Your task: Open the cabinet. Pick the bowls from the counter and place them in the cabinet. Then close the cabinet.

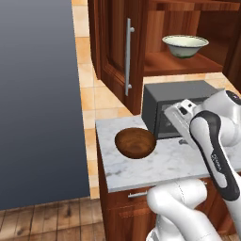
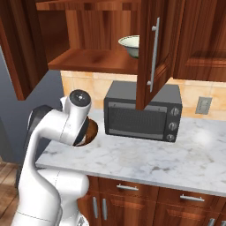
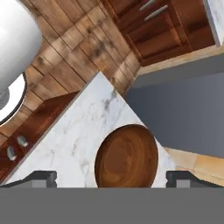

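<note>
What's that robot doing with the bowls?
The robot is putting bowls away. The cabinet doors are open, and the pale bowl already sits on its shelf. The brown wooden bowl is on the marble counter, near the corner and beside the microwave. In the hand view, the open gripper hangs right above that bowl without touching it, so grabbing it is probably next.

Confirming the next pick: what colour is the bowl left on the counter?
Dark brown, wood-grained bowl; clearest in the hand view.
</note>
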